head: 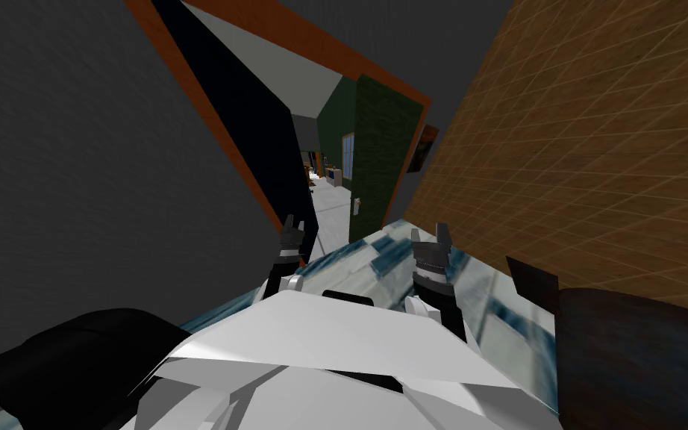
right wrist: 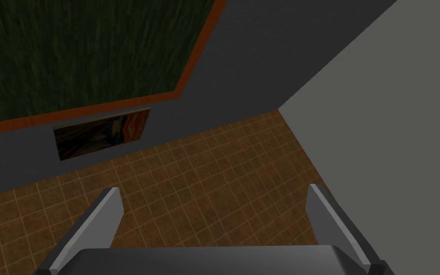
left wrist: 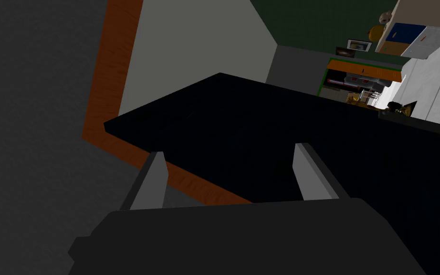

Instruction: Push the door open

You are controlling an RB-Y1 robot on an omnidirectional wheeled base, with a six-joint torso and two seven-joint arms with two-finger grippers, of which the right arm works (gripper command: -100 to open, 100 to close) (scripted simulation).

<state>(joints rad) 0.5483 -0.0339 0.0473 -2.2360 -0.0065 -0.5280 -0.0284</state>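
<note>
A doorway with an orange-brown frame (head: 216, 127) stands straight ahead. On its right side is a dark green door leaf (head: 383, 149) with a pale handle (head: 357, 205). A black panel (head: 260, 127) takes up the left side, and a narrow gap between the two shows a pale floor beyond. My left gripper (head: 292, 224) is open just in front of the black panel (left wrist: 262, 129), with nothing between its fingers (left wrist: 159, 176). My right gripper (head: 428, 233) is open too, its fingers (right wrist: 107, 210) empty, beside the green door (right wrist: 80, 47) and its frame.
A brown tiled wall (head: 596, 149) runs close along my right, with a small picture (right wrist: 102, 133) near the frame. A dark grey wall (head: 74, 149) closes the left. A dark brown object (head: 633, 358) sits low right and a black one (head: 59, 351) low left. Furniture (left wrist: 357, 86) shows beyond the gap.
</note>
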